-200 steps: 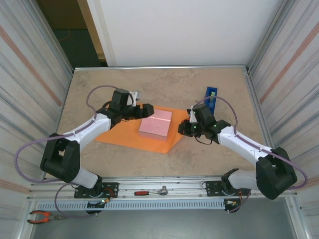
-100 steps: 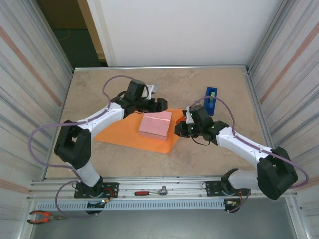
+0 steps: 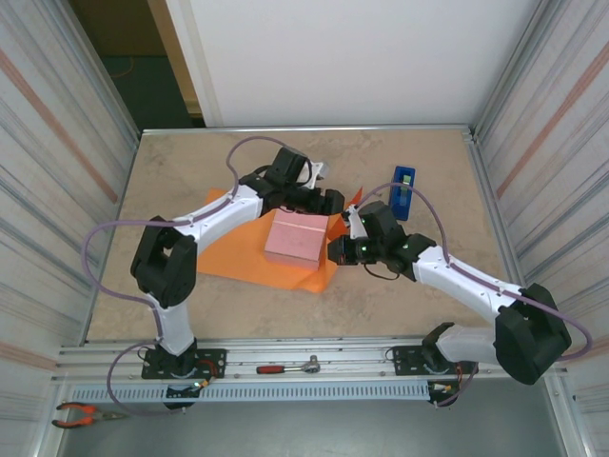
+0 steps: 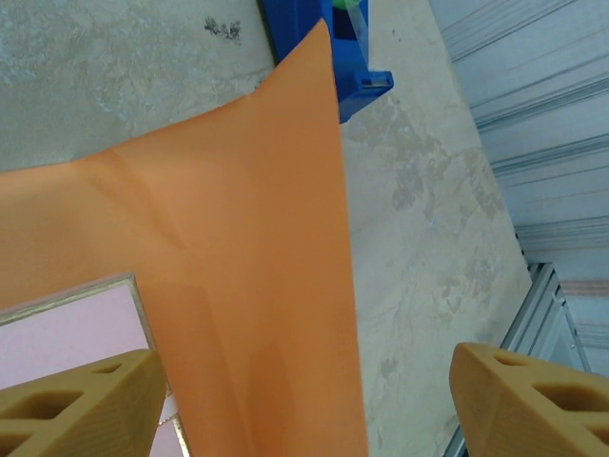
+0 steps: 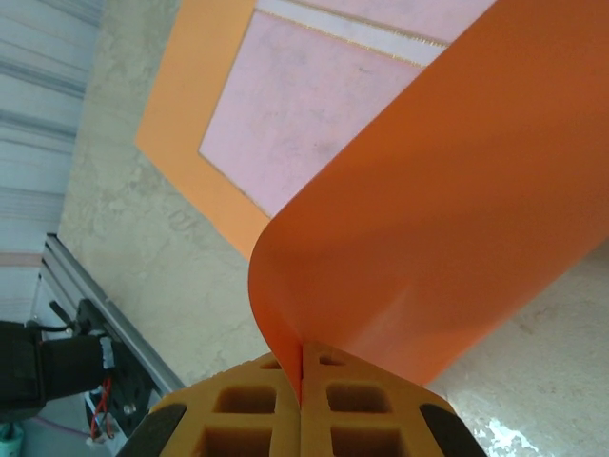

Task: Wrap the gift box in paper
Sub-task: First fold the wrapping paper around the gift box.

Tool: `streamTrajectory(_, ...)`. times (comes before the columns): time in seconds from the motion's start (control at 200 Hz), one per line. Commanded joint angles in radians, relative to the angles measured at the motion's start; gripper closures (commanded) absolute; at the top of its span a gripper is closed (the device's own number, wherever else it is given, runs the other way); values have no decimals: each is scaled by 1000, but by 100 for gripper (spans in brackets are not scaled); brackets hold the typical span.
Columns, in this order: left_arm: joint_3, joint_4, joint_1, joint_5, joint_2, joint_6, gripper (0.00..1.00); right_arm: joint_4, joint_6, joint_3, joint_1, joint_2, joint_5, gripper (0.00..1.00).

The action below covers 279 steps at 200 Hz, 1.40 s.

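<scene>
**Right edge of sheet lifted beside box; left jaws wide**

The gift box lies flat on the paper, right of the sheet's middle, on the table. The right gripper is clamped on the sheet's right-hand edge, with the orange paper pinched between its pressed-together pads. From that grip the paper curls up into a raised flap just beside the box's right side. The left gripper hangs above the box's far right corner with its fingers spread wide, and the lifted flap passes beneath the gap. Whether it touches the paper is unclear from these angles. A blue tape dispenser stands upright beyond the flap, near the right arm and apart from the box.
</scene>
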Motion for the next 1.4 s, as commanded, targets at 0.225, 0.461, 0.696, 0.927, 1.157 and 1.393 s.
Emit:
streamTrajectory(0.225,11,-59,-28,22,40,45,30,19,-41,28,12,-18,-8,100)
streamTrajectory(0.461,-12,-34,-33,47,37,47,67,20,-38,26,14,-11,-2,100)
streamTrajectory(0.696,-30,-3,-33,72,23,48,100,3,-37,26,11,-28,18,80)
streamTrajectory(0.927,-81,9,3,44,-37,50,100,-36,-18,4,-54,-124,14,32)
streamTrajectory(1.157,-165,-4,44,-28,-141,89,100,-38,6,-20,-186,-167,-47,30)
streamTrajectory(1.393,-276,5,46,-166,-230,83,100,-43,5,57,-169,-24,-35,34)
